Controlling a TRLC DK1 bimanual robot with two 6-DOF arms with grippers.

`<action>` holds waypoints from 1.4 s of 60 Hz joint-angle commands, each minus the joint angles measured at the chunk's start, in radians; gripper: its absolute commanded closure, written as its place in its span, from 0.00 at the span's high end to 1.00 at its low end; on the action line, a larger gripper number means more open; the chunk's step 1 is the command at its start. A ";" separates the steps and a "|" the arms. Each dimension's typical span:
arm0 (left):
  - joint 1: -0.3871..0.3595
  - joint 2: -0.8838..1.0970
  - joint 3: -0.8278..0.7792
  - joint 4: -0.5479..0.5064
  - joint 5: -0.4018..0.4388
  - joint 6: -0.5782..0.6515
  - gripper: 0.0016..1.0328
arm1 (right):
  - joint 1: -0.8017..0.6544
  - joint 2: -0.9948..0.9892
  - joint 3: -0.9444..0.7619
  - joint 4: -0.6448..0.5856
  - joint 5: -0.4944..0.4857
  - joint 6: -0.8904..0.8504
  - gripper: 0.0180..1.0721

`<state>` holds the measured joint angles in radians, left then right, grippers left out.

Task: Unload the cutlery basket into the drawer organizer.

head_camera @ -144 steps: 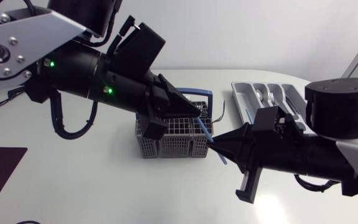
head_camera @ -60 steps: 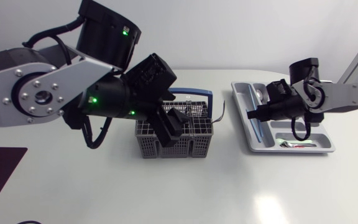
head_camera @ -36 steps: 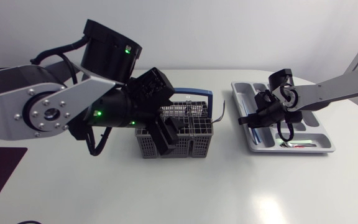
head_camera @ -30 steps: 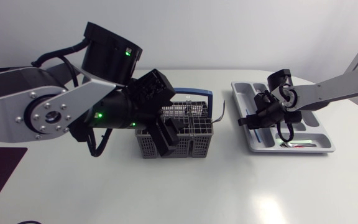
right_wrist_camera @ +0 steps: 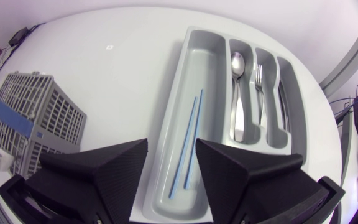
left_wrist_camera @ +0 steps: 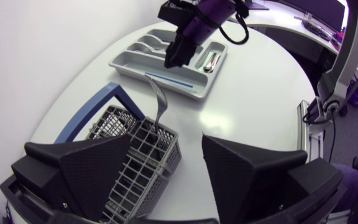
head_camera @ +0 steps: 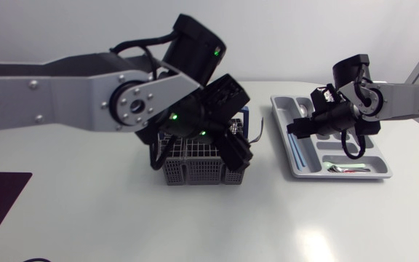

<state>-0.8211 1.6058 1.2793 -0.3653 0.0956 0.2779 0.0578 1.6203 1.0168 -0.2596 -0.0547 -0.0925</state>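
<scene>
Standing near the middle of the table, toward its far edge, the grey cutlery basket (head_camera: 198,169) shows one piece to unload. A grey fork head (left_wrist_camera: 160,102) rises from a cell on the side facing the drawer organizer (head_camera: 379,156), beside one end of the blue carry handle (left_wrist_camera: 98,106). The other cells cannot be checked from these views. The left gripper (left_wrist_camera: 167,138) hangs directly over the basket with its fingers spread wide and empty. The fork head is ahead of them, not between them.

Recommendation for the pick: bring the fingers down on either side of the fork head and close on its upper part. Lift straight up until the handle end is out of the mesh before any sideways travel. A slanted pull is likely to drag or tip the basket. Keep off the carry handle.

The organizer lies by the table's right edge. Two thin blue sticks (right_wrist_camera: 188,140) lie in its long compartment, the one nearest the basket. A spoon (right_wrist_camera: 237,93) and a fork (right_wrist_camera: 258,87) lie in the next two. The right gripper (right_wrist_camera: 171,143) hovers over the long compartment, fingers narrowly parted and holding nothing.

Clearance: basket and organizer stand well apart, with white table between them for the carry. The organizer's outer side is close to the table edge, so approaches are best made from the basket side, one arm at a time.
</scene>
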 commanded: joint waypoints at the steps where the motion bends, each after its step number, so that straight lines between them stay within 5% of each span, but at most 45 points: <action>1: -0.013 0.086 0.143 -0.055 0.001 -0.086 0.93 | -0.001 -0.022 -0.049 -0.023 0.004 0.036 0.59; 23: -0.059 0.319 0.496 -0.277 -0.120 -0.178 0.92 | -0.033 -0.083 -0.126 -0.036 -0.020 0.037 0.60; 49: -0.070 0.424 0.634 -0.368 -0.220 -0.269 0.87 | -0.046 -0.103 -0.153 -0.027 -0.031 0.037 0.60; 62: -0.070 0.444 0.650 -0.380 -0.220 -0.275 0.78 | -0.047 -0.109 -0.161 -0.023 -0.031 0.036 0.60; 72: -0.079 0.453 0.654 -0.380 -0.218 -0.287 0.58 | -0.046 -0.109 -0.162 -0.018 -0.031 0.036 0.60; 84: -0.085 0.473 0.670 -0.379 -0.218 -0.292 0.49 | -0.046 -0.111 -0.164 -0.018 -0.031 0.034 0.60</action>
<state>-0.8993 2.0476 1.9087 -0.7361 -0.1143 0.0177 0.0166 1.5223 0.8803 -0.2840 -0.0818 -0.0776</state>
